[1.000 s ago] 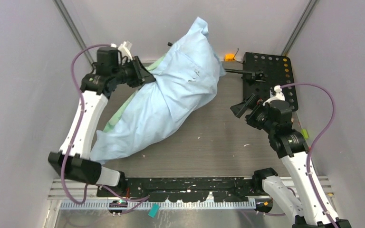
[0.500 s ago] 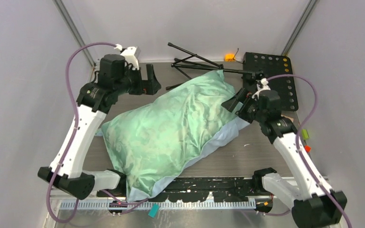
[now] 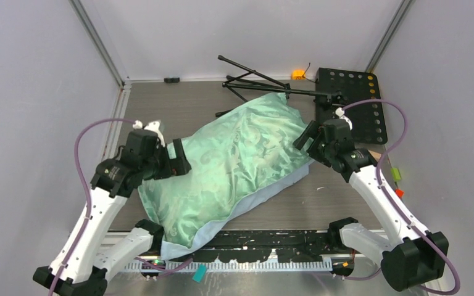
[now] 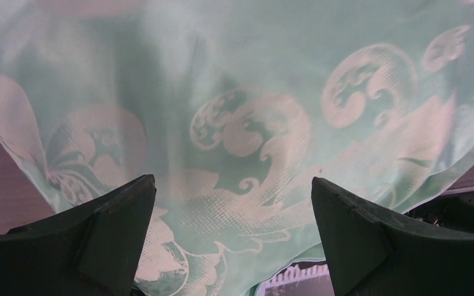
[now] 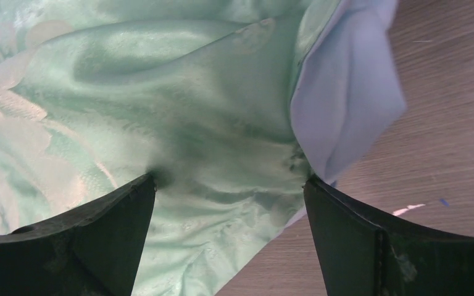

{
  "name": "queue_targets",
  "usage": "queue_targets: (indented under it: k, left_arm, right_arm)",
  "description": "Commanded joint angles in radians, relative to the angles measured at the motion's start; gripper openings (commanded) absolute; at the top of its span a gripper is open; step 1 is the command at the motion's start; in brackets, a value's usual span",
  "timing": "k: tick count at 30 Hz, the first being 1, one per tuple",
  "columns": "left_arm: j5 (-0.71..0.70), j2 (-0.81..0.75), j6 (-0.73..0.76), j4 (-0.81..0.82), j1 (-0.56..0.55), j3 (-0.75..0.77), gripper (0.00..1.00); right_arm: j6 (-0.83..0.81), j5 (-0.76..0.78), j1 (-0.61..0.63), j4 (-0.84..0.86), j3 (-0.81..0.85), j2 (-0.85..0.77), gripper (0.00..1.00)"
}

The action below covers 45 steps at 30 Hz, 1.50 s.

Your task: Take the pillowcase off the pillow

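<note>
Odds and ends along the far and right edges of the wood-grain table.
A folded black tripod lies at 12 o'clock, with a small orange block just beyond it at 1 o'clock. A black perforated plate sits at 2 o'clock and a green clip at 3 o'clock.

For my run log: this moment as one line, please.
left fingers: open, at pillowcase left end | right fingers: open, at right end | pillowcase: not removed, green face up

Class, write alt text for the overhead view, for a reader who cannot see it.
A plump mint-green pillowcase lies diagonally across the table, a blue edge showing. The left gripper and right gripper, both open, sit at its opposite sides, holding nothing.
</note>
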Motion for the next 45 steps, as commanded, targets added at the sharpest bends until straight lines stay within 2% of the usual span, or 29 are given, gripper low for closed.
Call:
queue_targets:
  k: [1,8,14,16,17,19,20,21,22,26,29,34,37,41,45]
  left_arm:
    - [0.013,-0.085,-0.207,0.071,-0.002,-0.163,1.0]
    - [-0.009,-0.144,-0.203,0.051,-0.001,-0.194,1.0]
    - [-0.152,-0.142,-0.297,-0.009,0.0,-0.217,1.0]
    - [-0.185,-0.135,-0.324,-0.027,0.0,-0.224,1.0]
    - [-0.205,-0.138,-0.335,-0.027,0.0,-0.232,1.0]
    - [-0.227,-0.156,-0.344,0.019,-0.001,-0.274,1.0]
    - [-0.221,-0.17,-0.346,0.059,-0.001,-0.321,1.0]
    - [-0.205,-0.182,-0.349,0.106,0.0,-0.36,1.0]
    - [-0.186,-0.193,-0.357,0.147,-0.001,-0.395,1.0]
    - [-0.081,-0.16,-0.408,0.373,0.0,-0.516,0.98]
    - [-0.024,-0.053,-0.425,0.554,0.0,-0.539,0.95]
    - [-0.095,0.187,-0.381,0.636,-0.001,-0.388,0.95]
    - [-0.113,0.269,-0.344,0.698,0.0,-0.304,0.95]
    - [-0.128,0.311,-0.215,0.536,0.0,-0.054,0.96]
    - [-0.185,0.237,-0.105,0.396,0.0,0.075,0.98]
  right_arm:
    - [0.012,0.192,0.002,-0.044,0.006,-0.059,0.94]
    - [0.006,0.268,0.001,-0.07,-0.003,-0.159,0.94]
    - [0.056,0.142,0.001,0.021,-0.104,-0.142,0.93]
    - [0.077,0.097,0.001,0.081,-0.13,-0.116,0.88]
    - [0.083,0.076,0.001,0.102,-0.138,-0.1,0.8]
    - [0.082,0.033,0.0,0.125,-0.125,-0.076,0.3]
    - [0.082,0.022,0.001,0.118,-0.111,-0.066,0.14]
    - [0.082,0.015,0.001,0.11,-0.091,-0.064,0.06]
    - [0.078,0.011,0.001,0.098,-0.074,-0.067,0.04]
    - [0.057,0.031,0.001,-0.009,0.018,-0.123,0.01]
    - [0.053,0.066,0.001,-0.086,0.071,-0.2,0.0]
    - [0.08,0.104,0.001,-0.143,0.113,-0.336,0.0]
    - [0.112,0.076,0.002,-0.128,0.11,-0.39,0.0]
    - [0.177,0.058,0.001,-0.092,0.09,-0.42,0.0]
    - [0.248,0.127,0.002,-0.05,0.051,-0.415,0.0]
